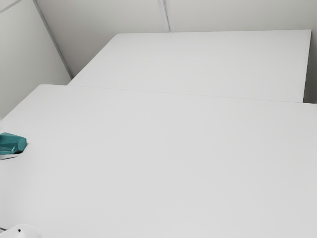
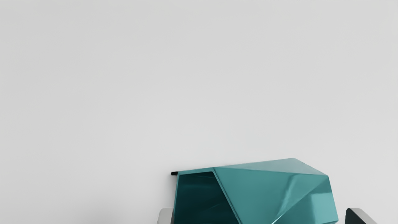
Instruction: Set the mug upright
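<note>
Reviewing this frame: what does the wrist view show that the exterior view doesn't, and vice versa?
Wrist view: the black two-finger gripper, open, with a clear gap between one finger and the faceted teal mug; also the mug's dark, open mouth.

Exterior view: pale grey walls, a flat white surface beyond the smooth white table, and a rounded white part with a dark dot.

Both: the mug, lying on its side on the table.

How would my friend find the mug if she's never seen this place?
On the nearer big white table, look at the exterior view's left edge. There the mug lies on its side, within the open gripper. It's teal with flat, gem-like faces; the fingertips are grey and black.
</note>
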Action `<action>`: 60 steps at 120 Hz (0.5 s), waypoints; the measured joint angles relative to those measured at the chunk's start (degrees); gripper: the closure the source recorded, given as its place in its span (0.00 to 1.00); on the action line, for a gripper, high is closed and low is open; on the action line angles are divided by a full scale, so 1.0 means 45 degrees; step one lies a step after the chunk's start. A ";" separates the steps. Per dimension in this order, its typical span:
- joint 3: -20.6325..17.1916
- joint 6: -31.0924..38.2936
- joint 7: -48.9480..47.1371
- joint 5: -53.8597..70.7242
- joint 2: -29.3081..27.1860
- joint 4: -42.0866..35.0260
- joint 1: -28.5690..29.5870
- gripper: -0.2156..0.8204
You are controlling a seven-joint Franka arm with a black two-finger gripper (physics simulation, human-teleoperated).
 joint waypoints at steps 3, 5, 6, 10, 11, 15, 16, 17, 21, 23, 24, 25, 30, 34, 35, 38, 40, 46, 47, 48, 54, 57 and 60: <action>-0.0027 -0.0074 0.0032 -0.0053 0.0027 -0.0013 0.0044 0.21; -0.0040 -0.0140 0.0052 -0.0083 0.0039 -0.0021 0.0079 0.21; -0.0045 -0.0173 0.0062 -0.0097 0.0044 -0.0026 0.0095 0.21; -0.0053 -0.0303 0.0098 -0.0142 0.0077 -0.0043 0.0139 0.21; -0.0053 -0.0332 0.0107 -0.0152 0.0090 -0.0047 0.0147 0.21; -0.0048 -0.0450 0.0142 -0.0177 0.0165 -0.0047 0.0169 0.21; -0.0046 -0.0477 0.0150 -0.0180 0.0180 -0.0043 0.0175 0.21; -0.0042 -0.0503 0.0159 -0.0184 0.0193 -0.0039 0.0180 0.21; -0.0022 -0.0599 0.0191 -0.0194 0.0231 -0.0021 0.0194 0.21; -0.0012 -0.0641 0.0207 -0.0196 0.0246 -0.0011 0.0198 0.21; -0.0007 -0.0660 0.0214 -0.0196 0.0254 -0.0006 0.0200 0.21; -0.0005 -0.0679 0.0222 -0.0196 0.0269 -0.0001 0.0201 0.21; 0.0007 -0.0762 0.0258 -0.0193 0.0350 0.0013 0.0206 0.21; 0.0022 -0.0814 0.0285 -0.0188 0.0389 0.0018 0.0207 0.21; 0.0025 -0.0825 0.0292 -0.0188 0.0397 0.0019 0.0208 0.21; 0.0032 -0.0852 0.0311 -0.0185 0.0415 0.0021 0.0201 0.21; 0.0035 -0.0868 0.0323 -0.0184 0.0425 0.0022 0.0198 0.21; 0.0040 -0.0901 0.0358 -0.0180 0.0453 0.0033 0.0193 0.21; 0.0041 -0.0905 0.0363 -0.0180 0.0458 0.0035 0.0192 0.21; 0.0038 -0.0908 0.0369 -0.0180 0.0466 0.0036 0.0192 0.21; 0.0000 -0.0929 0.0400 -0.0180 0.0517 0.0034 0.0191 0.21; -0.0018 -0.0945 0.0415 -0.0183 0.0534 0.0030 0.0190 0.21; -0.0031 -0.0960 0.0429 -0.0185 0.0544 0.0028 0.0192 0.21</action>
